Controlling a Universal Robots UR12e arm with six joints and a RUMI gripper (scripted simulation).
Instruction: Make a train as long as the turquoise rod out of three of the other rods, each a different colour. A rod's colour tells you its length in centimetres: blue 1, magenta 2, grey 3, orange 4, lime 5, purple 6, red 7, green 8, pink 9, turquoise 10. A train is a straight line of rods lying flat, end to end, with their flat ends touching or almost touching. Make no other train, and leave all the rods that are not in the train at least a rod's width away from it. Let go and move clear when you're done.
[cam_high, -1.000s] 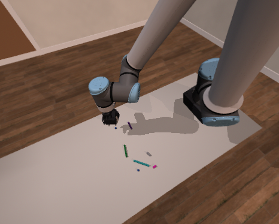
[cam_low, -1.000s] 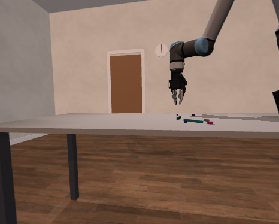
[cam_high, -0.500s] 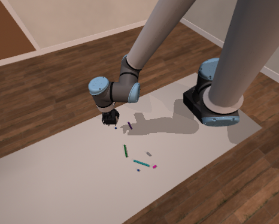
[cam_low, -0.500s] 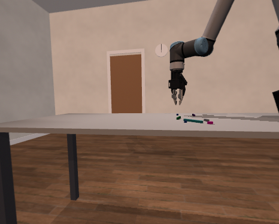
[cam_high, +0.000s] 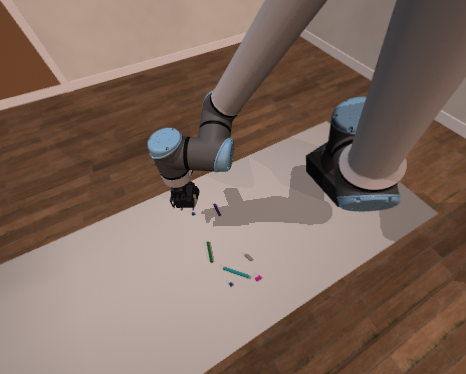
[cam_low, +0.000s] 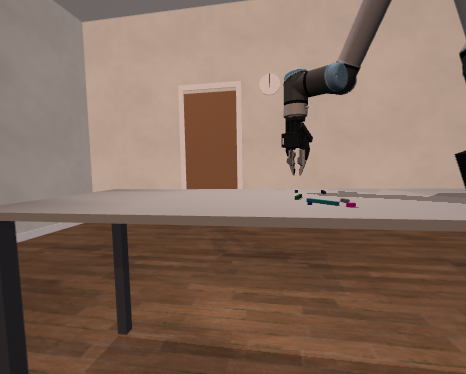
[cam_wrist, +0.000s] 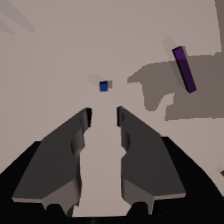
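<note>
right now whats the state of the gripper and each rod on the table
gripper: nearly shut, holding nothing, above the table
blue rod: flat, alone, ahead of the fingertips
purple rod: flat, alone
green rod: flat, not in a train
turquoise rod: flat, untouched
grey rod: flat, alone
magenta rod: flat, near the turquoise rod's end

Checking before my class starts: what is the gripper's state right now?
Gripper: nearly shut, holding nothing, above the table near a blue rod.
</note>
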